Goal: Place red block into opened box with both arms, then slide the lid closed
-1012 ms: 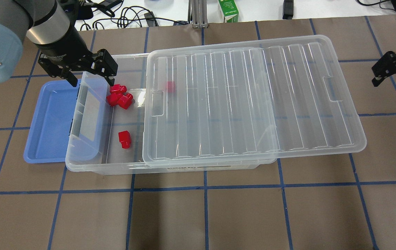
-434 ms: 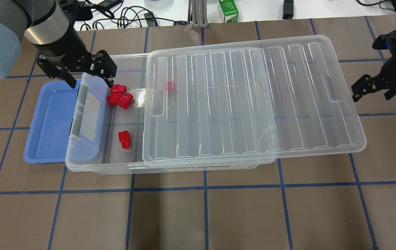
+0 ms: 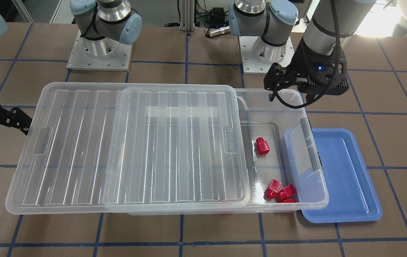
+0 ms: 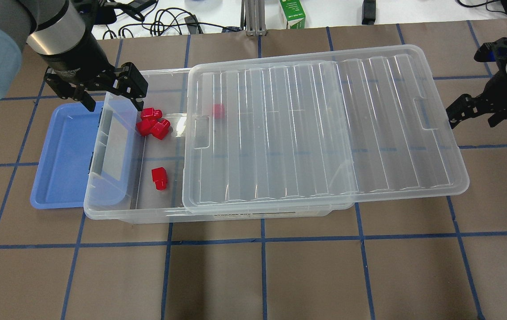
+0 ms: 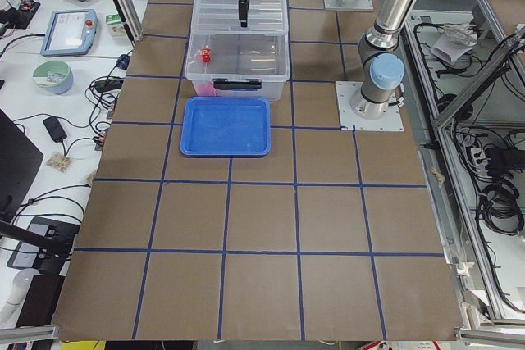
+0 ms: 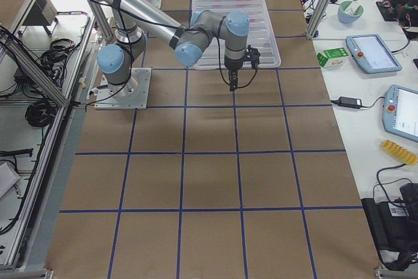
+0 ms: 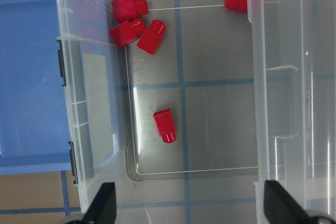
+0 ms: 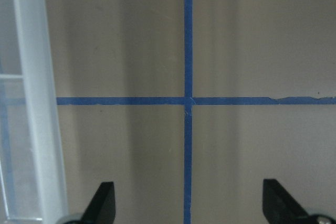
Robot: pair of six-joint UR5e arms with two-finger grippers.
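The right tool, fingers apart and empty, has swung in beside the outer short end of the lid — lined up, I judge, to push it shut. The left tool, likewise spread and empty, hovers above the uncovered end of the box, where several red blocks already lie on the floor.

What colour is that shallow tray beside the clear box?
The tray is blue, clearest in the front-facing view.
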